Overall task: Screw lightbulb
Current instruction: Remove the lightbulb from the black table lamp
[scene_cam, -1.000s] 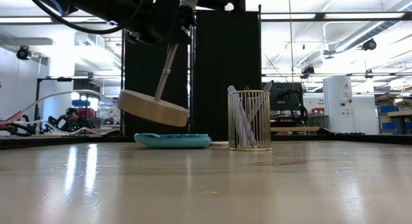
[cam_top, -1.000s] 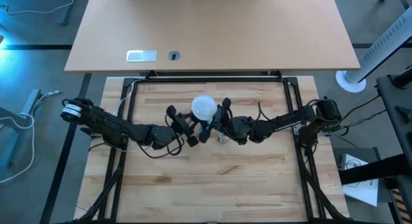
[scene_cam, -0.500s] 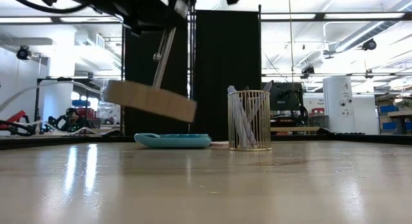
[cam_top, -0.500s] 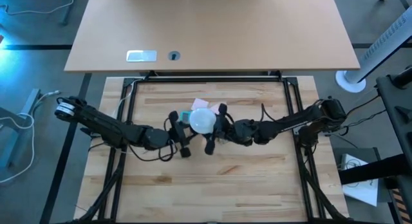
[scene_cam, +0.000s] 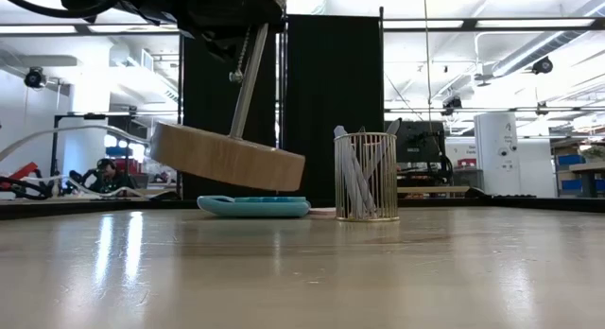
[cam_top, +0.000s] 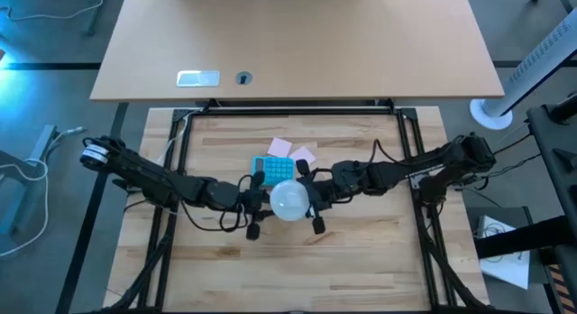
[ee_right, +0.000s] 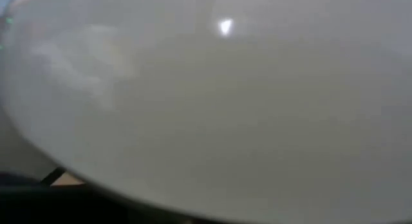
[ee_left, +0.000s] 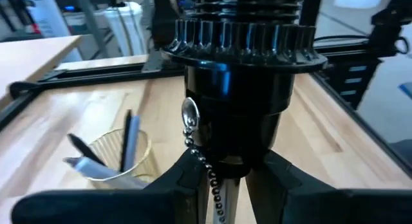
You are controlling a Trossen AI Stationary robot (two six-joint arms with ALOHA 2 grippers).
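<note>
The frosted white lightbulb [cam_top: 290, 199] is held over the table's middle between my two grippers, and its globe fills the right wrist view [ee_right: 206, 102]. My left gripper [cam_top: 256, 204] is shut on a lamp's black ribbed socket [ee_left: 235, 89], which has a bead pull chain [ee_left: 196, 153]. Below the socket a metal rod [scene_cam: 248, 69] carries the round wooden disc [scene_cam: 227, 157], tilted and clear of the table. My right gripper [cam_top: 312, 202] stands at the bulb's right side with a finger on either side of the globe. My left gripper pinches the narrow lower end of the black socket [ee_left: 239, 161] between its two fingers [ee_left: 185, 182], coming level from the table's left. The lamp is lifted clear, and its wooden disc hangs tilted below. My right gripper holds the bulb's globe [cam_top: 297, 206] between its two fingers, coming level from the table's right. The bulb is clear of the table. The globe hides the fingers in the right wrist view.
A blue calculator [cam_top: 273, 168] and pink notes [cam_top: 282, 148] lie just beyond the bulb. A wire pen cup [scene_cam: 366, 176] stands closer to the table's near edge and also shows in the left wrist view [ee_left: 109, 156]. A tan desk [cam_top: 297, 43] lies beyond the far edge.
Both grippers have gone toward the table's near edge with the lamp and the bulb, uncovering the calculator and the notes. The wooden disc has come nearer the low camera, still tilted and clear of the table.
</note>
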